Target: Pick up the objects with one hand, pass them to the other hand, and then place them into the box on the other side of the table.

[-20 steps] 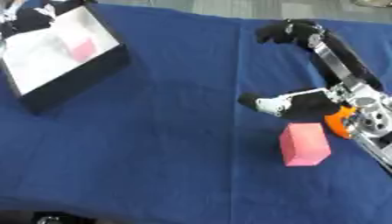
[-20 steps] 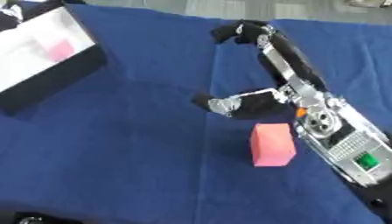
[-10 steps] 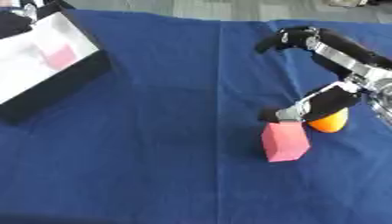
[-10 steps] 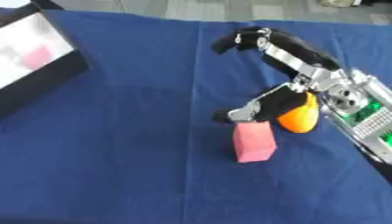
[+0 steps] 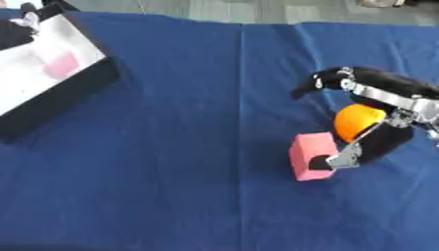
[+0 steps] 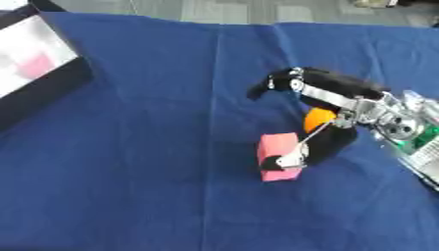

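Note:
A pink block lies on the blue cloth right of centre. Just to its right sits an orange ball. My right hand comes in from the right edge and arches over the ball, fingers reaching up-left and straight apart from bent tips. Its thumb stretches down so that its tip hovers above the block. The ball sits between thumb and fingers, partly hidden by them; the hand holds nothing. An open box, black outside and white inside, stands at the far left with a pink thing in it. My left hand shows partly at the top left of the left eye view.
Blue cloth covers the whole table, with a fold line running down its middle. My right forearm with a green-lit unit fills the right edge. Grey floor shows beyond the table's far edge.
The camera has shifted, moving the whole picture. My right hand has come down over the orange ball, and its thumb has swung in front of the pink block in view, still above it.

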